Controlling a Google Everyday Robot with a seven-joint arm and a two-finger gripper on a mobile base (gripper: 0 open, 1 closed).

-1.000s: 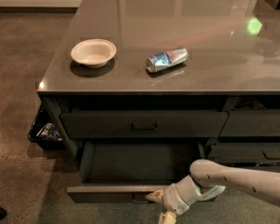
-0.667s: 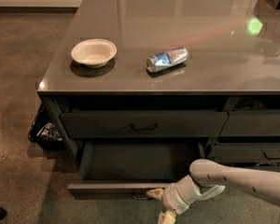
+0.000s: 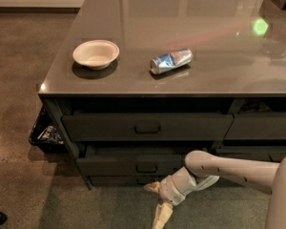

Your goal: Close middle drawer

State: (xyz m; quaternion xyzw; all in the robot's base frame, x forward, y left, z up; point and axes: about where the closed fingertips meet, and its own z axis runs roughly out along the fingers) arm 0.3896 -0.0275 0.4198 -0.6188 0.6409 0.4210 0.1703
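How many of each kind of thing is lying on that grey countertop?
White bowl: 1
Drink can, on its side: 1
Total: 2
The end effector is not on the countertop; it is low down, in front of the middle drawer.

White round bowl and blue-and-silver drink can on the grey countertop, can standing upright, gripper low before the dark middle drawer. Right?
No: the camera view shows the blue-and-silver drink can lying on its side, not upright. The white round bowl does share the grey countertop, and the gripper is low before the dark middle drawer.
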